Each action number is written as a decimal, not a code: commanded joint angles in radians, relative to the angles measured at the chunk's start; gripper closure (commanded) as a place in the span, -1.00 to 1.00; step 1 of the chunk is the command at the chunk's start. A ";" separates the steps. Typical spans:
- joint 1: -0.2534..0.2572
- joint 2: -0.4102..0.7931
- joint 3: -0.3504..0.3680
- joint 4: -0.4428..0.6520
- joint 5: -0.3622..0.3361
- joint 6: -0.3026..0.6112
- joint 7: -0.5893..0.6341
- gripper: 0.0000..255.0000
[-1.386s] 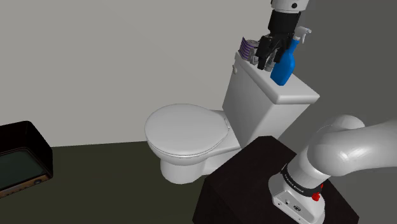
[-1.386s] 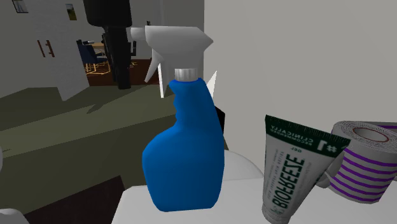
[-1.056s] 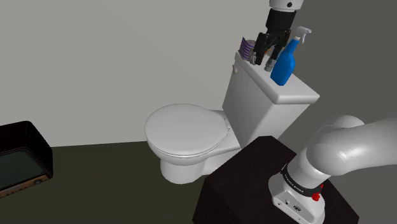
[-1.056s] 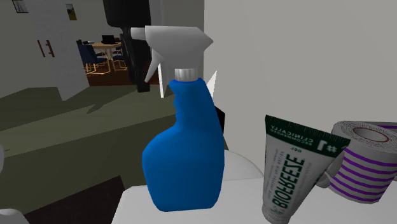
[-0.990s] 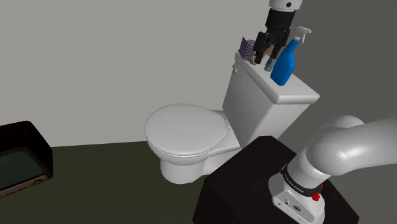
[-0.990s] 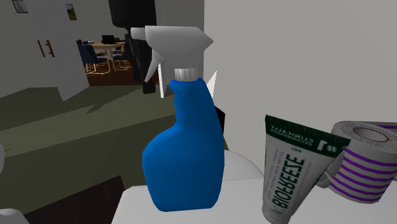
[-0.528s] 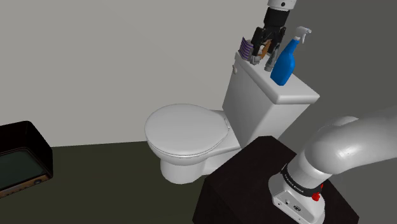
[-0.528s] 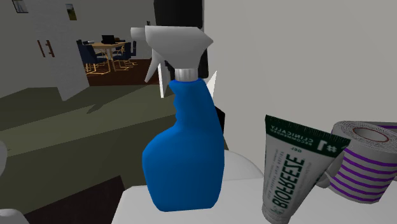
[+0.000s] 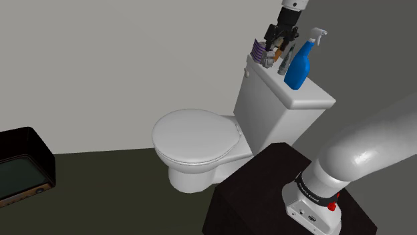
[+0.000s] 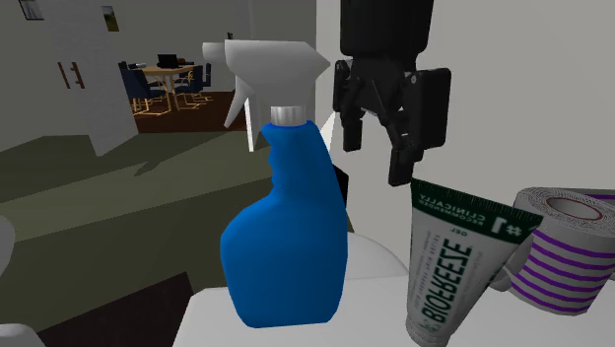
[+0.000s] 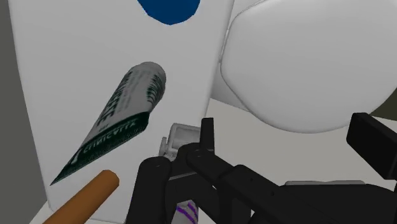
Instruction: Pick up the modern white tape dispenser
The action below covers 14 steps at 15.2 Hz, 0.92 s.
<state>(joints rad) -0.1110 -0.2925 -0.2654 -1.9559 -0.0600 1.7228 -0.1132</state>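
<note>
Hovering gripper (image 10: 375, 158): black fingers apart, clasping nothing, poised to one side of the green-and-white tube (image 10: 452, 268).
Roll (image 10: 564, 252): white with purple stripes, on the toilet tank (image 9: 309, 101), just beside the tube.
Risk: likely a tight approach; a descending finger could tip the tube or nudge the blue spray bottle (image 10: 286, 246) off the tank.
Writing: the tube seems to read "BIOFREEZE", plus "#1" and "CLINICALLY".
</note>
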 commanded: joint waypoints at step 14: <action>-0.058 0.281 -0.122 0.175 0.139 0.120 -0.130 -1.00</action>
<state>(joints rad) -0.1699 -0.0075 -0.3883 -1.7629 0.0800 1.8284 -0.2442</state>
